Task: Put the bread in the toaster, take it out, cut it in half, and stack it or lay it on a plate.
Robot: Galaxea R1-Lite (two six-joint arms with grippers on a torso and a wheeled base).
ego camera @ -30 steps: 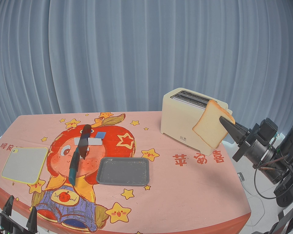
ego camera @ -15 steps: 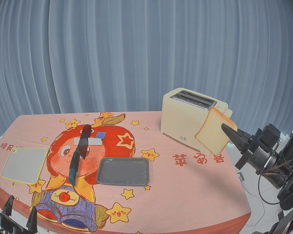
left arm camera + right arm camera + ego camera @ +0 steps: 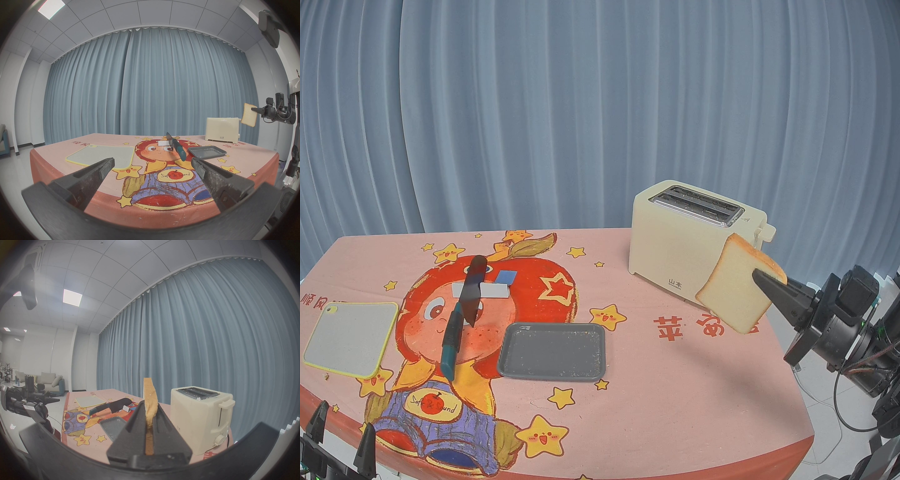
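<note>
Right end effector (image 3: 758,275) clamped on bread slice (image 3: 734,287), held aloft just beside toaster (image 3: 675,244), near table (image 3: 687,387) right edge. Left end effector (image 3: 152,161) spread wide, holding nothing.

toaster (image 3: 675,240) cream | bread (image 3: 731,290) pale, tan crust | plate (image 3: 553,351) grey | tablecloth (image 3: 687,387) pink, yellow stars

There's the right end effector (image 3: 760,275) clamped on the bread slice (image 3: 733,292), tilted in mid-air just beside the toaster (image 3: 674,240) at the bench (image 3: 687,390) edge. Further left, the grey plate (image 3: 553,351) lies flat, with the knife (image 3: 459,315) beside it and the cutting board (image 3: 350,337) beyond.
</note>
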